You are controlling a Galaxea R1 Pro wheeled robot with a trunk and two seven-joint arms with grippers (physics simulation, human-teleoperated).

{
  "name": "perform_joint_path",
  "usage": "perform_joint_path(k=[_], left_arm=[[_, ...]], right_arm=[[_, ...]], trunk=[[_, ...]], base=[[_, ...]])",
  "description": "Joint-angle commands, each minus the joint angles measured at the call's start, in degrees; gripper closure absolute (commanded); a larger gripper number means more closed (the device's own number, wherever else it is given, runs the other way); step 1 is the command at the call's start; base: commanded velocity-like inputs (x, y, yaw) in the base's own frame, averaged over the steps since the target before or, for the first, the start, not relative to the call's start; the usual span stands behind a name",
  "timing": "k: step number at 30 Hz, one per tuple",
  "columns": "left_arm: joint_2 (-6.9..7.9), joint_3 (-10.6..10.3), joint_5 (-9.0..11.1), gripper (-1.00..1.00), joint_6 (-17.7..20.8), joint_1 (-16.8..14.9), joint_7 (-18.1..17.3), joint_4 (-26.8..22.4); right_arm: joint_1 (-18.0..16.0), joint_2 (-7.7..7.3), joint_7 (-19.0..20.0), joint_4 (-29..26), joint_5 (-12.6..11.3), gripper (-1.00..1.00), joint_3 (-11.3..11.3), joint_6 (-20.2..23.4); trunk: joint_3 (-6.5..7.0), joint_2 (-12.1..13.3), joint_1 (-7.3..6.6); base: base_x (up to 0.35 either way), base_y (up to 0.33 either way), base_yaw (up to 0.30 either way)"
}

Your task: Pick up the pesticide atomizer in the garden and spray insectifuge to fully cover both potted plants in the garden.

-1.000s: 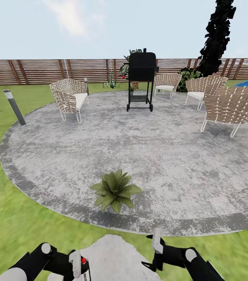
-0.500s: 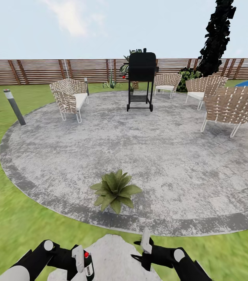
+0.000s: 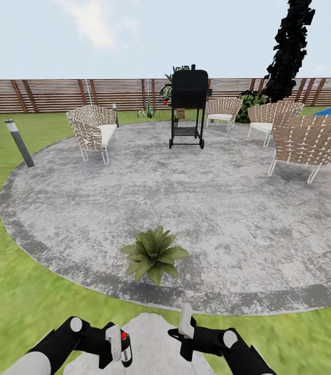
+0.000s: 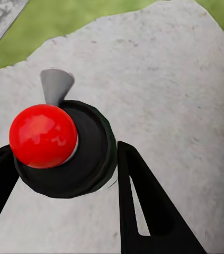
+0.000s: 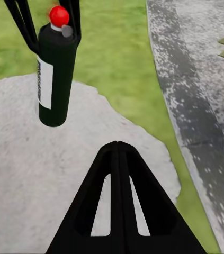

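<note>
Currently gripping atomizer [image 3: 125, 348] upright in left end effector [image 3: 119, 348], off the stone [image 3: 155, 338], nozzle forward toward plant [image 3: 154, 253] ahead. Right end effector [image 3: 185, 329] alongside, fingers together, empty.

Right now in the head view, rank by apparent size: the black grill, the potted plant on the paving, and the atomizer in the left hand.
1. Potted plant and black grill: similar extent; the grill stands farther off, so unranked.
2. Pesticide atomizer, smallest, held by the left hand.
</note>
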Motion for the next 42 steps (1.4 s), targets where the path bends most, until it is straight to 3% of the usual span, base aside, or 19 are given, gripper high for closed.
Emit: perform_joint_path(k=[1, 14, 37, 42], left_arm=[[-0.10, -0.2, -0.2, 1.00, -0.3, 0.0, 0.0, -0.1], [-2.87, -0.2, -0.1, 1.00, -0.3, -0.1, 0.1, -0.2], [-6.74, -0.2, 0.0, 1.00, -0.3, 0.0, 0.1, -0.6], [-7.50, -1.1, 0.0, 1.00, -0.3, 0.0, 0.1, -0.6]], right_arm=[[0.0, 0.14, 0.4, -0.1, 0.4, 1.00, -0.3, -0.2], [-0.1, 1.50, 0.4, -0.2, 0.4, 1.00, -0.1, -0.2], [-0.1, 1.97, 0.4, -0.5, 0.4, 1.00, -0.1, -0.2], [-0.1, 1.97, 0.4, -0.5, 0.4, 1.00, -0.1, -0.2]], trunk=[[-0.05, 0.0, -0.01], [-0.05, 0.0, -0.01], [-0.05, 0.0, -0.01], [-0.05, 0.0, -0.01]], base=[[0.000, 0.000, 0.000], [0.000, 0.000, 0.000], [0.000, 0.000, 0.000], [0.000, 0.000, 0.000]])
